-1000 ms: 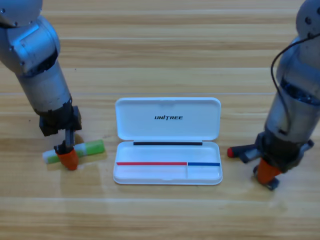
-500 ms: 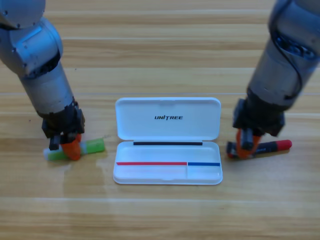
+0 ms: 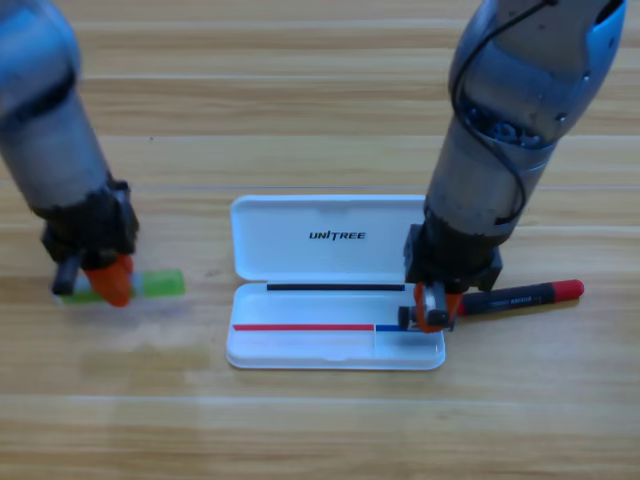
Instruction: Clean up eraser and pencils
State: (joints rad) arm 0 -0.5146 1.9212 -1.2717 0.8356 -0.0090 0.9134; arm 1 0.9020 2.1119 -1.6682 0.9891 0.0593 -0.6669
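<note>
High view: the right gripper (image 3: 432,307) is poised over the right end of the open white plastic case (image 3: 335,300), seemingly clamped on the small dark eraser (image 3: 407,317). The black pencil with red ends (image 3: 525,296) lies just right of it on the wooden table (image 3: 300,120). At far left, the left gripper (image 3: 108,280) holds the pale green-ended pencil (image 3: 150,285) just above the table. A skewed release could drop the eraser on the case rim. Half a second earlier, the right gripper was outside the case, by the black pencil.

The right gripper (image 3: 432,308) slid left — now over the white case (image 3: 336,240). The left gripper (image 3: 108,282) moved left with the green pencil (image 3: 150,285).
</note>
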